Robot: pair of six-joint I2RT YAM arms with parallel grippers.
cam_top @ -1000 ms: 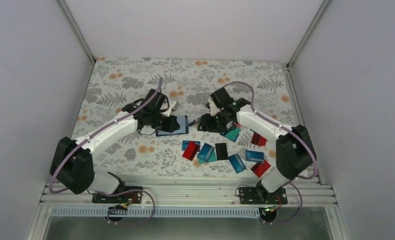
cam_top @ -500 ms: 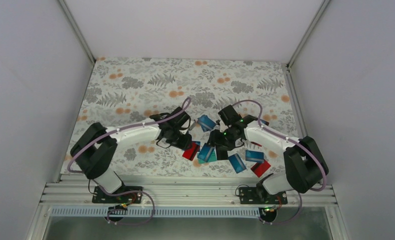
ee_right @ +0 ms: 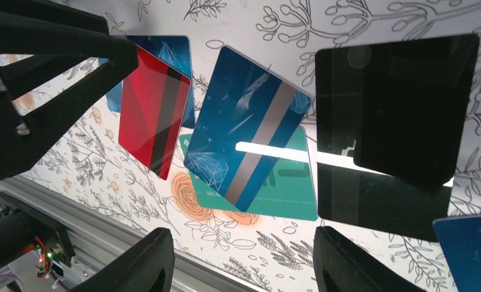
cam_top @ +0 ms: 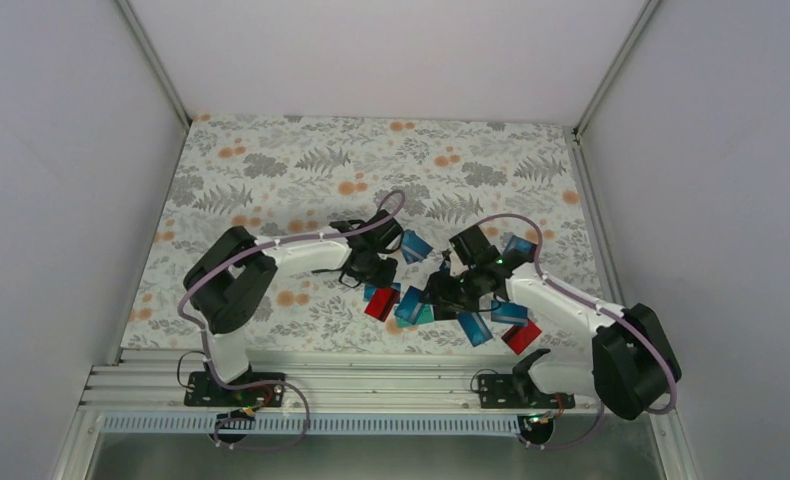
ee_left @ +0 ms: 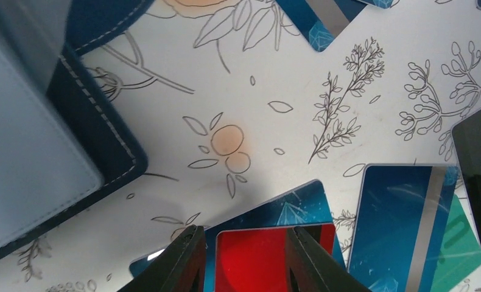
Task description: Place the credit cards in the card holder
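Red card [ee_left: 271,267] lies directly under the left gripper [ee_left: 247,255], jaws narrowly parted and empty; right gripper [ee_right: 244,258] gapes wide.

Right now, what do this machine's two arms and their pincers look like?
Both the left arm and right arm are white tubes linked by chunky black joints, with a thin purple cable looping along each. The left pincer and right pincer are black, each with two tapered fingers. A small green light glows on the right arm.
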